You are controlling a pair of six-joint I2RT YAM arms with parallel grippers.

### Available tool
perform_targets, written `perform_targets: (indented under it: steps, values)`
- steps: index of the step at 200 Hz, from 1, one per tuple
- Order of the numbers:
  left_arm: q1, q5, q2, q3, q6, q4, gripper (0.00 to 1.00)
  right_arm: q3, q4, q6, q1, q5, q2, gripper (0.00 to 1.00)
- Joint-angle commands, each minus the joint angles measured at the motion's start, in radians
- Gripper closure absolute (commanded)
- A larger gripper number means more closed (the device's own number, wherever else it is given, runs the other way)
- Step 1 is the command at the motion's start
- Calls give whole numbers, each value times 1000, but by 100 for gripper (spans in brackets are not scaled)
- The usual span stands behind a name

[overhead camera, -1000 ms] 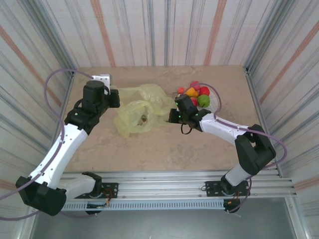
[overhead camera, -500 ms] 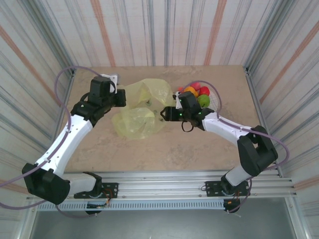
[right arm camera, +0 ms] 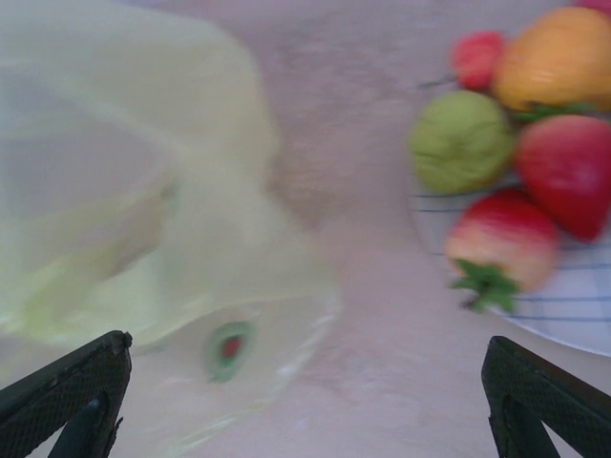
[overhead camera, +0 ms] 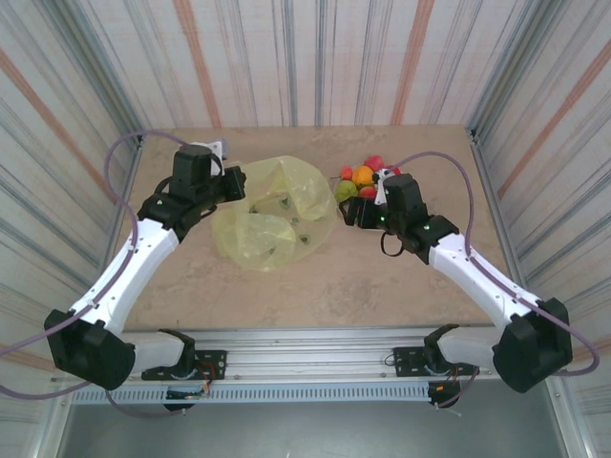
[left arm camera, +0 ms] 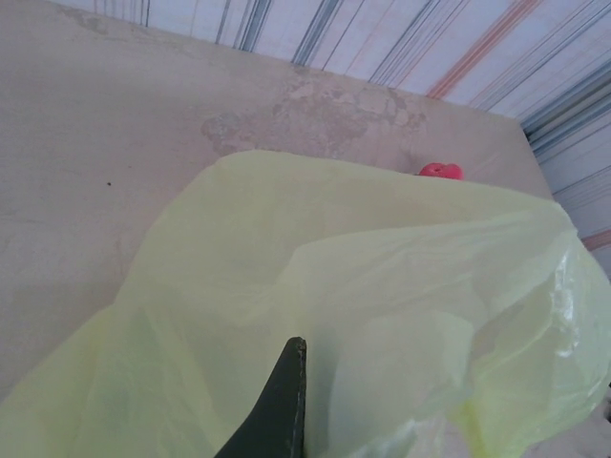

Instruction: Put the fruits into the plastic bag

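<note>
Left gripper pinches the crinkly translucent yellow plastic bag; right gripper gapes wide beside glossy fruits.

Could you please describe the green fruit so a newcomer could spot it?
Toward the far right of the table, small fruits cluster at a white gridded plate. The green fruit sits on the cluster's side nearest the yellow plastic bag; its neighbours are red or orange.

You are seeing the plastic bag lying left of the plate, with the fruits sitting piled on it.
</note>
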Motion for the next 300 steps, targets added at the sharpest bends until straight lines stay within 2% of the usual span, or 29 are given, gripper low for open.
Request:
perform_targets:
  steps: [1, 53, 100, 133, 223, 269, 300]
  values:
    - [22, 51, -29, -43, -48, 54, 100, 3, -83, 62, -33, 153, 115, 4]
    - [41, 107, -27, -72, -79, 82, 100, 127, -50, 118, -10, 239, 383, 0]
    - [51, 141, -25, -82, -92, 95, 100, 200, -15, 139, -6, 253, 524, 1]
    - [59, 159, -26, -80, -97, 95, 100, 252, -29, 133, -5, 287, 590, 5]
    - [59, 156, -13, -50, -149, 49, 100, 287, -38, 103, -5, 308, 647, 27]
    - [57, 119, -24, -53, -197, 33, 100, 244, -40, 94, -15, 284, 567, 41]
    - [58, 108, -30, -52, -236, 16, 100, 216, -65, 80, -23, 262, 485, 43]
